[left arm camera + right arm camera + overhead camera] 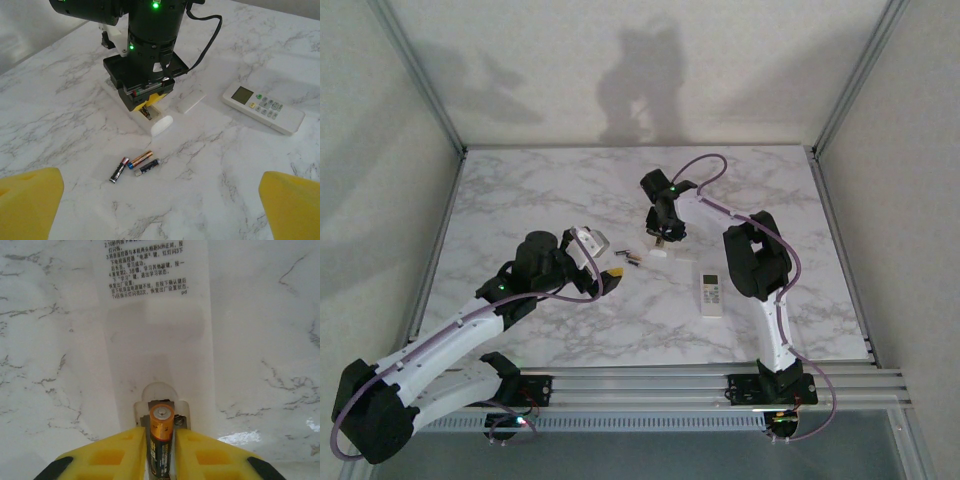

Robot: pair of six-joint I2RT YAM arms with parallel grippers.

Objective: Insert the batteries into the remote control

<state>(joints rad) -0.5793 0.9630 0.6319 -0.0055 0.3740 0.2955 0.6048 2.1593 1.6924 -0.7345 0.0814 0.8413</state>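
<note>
— Over the open bay [157,392] of the face-down remote [155,330]: see the right hand [159,432], clenched on one battery [160,445], orange end aimed up the remote's back toward the printed label [145,270].

— Seated yet?

— Hard to say. Poised at the mouth of the bay, perhaps partly in, with the lower length hidden between the fingers [115,455]. Would not count it as loaded.

— And the others?

— Counted three loose batteries [140,159] lying flat on the table [60,100], just off the remote's bay end. Two close together, one a little apart. Not picked up yet.

— Cover?

— Off already. Spotted a small white cover [191,100] lying just beside the remote, on the side toward the second remote [263,107]. Face-up, that second one, and well apart from the first.

— Left hand?

— Left hand [602,256] spread wide, grasping nothing. Hovering well back from the remote, out past the loose batteries, and facing it.

— So, how far along?

— Early, by this reckoning. Done: remote laid face-down, bay opened, one battery brought to the bay. Left: pressing that one home, letting go, loading more from the three on the table, then refitting the cover. Cannot read the number of slots from any of these angles.
</note>
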